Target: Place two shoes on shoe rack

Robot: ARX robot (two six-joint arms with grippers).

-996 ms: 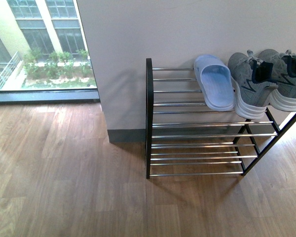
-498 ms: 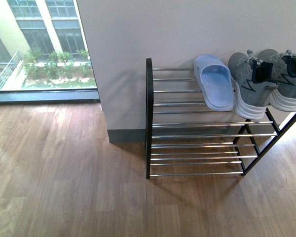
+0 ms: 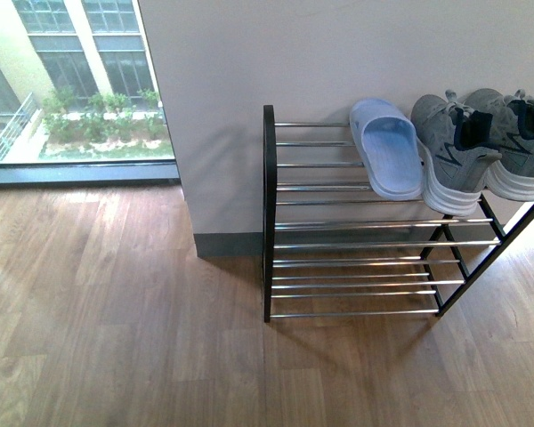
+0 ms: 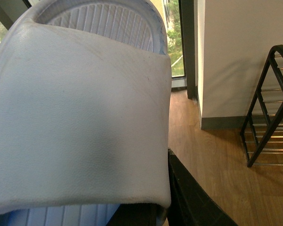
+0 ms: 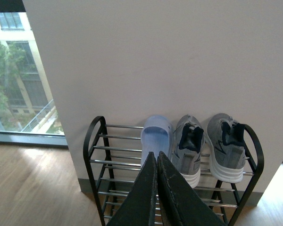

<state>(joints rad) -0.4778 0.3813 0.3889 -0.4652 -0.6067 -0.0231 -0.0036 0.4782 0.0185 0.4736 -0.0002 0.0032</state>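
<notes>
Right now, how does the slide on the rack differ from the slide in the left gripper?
The slide on the rack rests on the top rods of the shoe rack beside the grey sneakers, free of any gripper. The held slide is off the rack, filling the left wrist view. Both are pale blue with one broad strap.

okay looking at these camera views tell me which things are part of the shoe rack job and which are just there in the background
Part of the job:
- shoe rack
- blue slide on the rack
- two grey sneakers on the rack
- second blue slide, filling the left wrist view, apparently held by the left gripper
- right gripper, shut and empty

Just there:
- window
- wood floor
- wall
</notes>
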